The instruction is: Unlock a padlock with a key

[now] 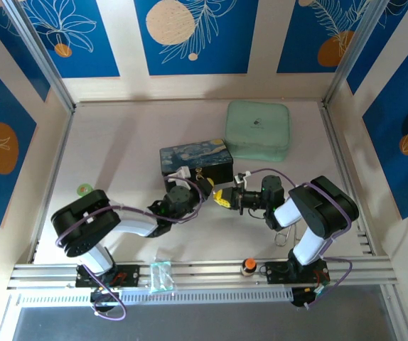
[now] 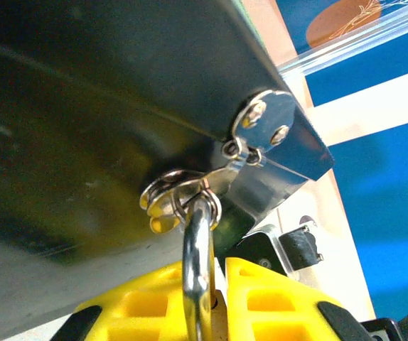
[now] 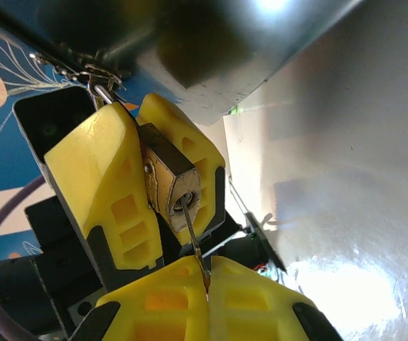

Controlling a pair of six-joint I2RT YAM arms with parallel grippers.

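My left claw (image 2: 218,291) is clenched on the padlock (image 3: 170,183), whose shackle hangs in the hasp (image 2: 183,195) of the painted box (image 1: 193,158), midway between the desk's (image 1: 119,142) side edges. My right claw (image 3: 207,280) pinches the key (image 3: 192,234), its tip in the keyhole.

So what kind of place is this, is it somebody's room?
Probably not: it looks like a robot practice booth. A pale table is boxed in by blue leaf-patterned panels, and a left arm and a right arm are bolted to a metal rail at its edge.
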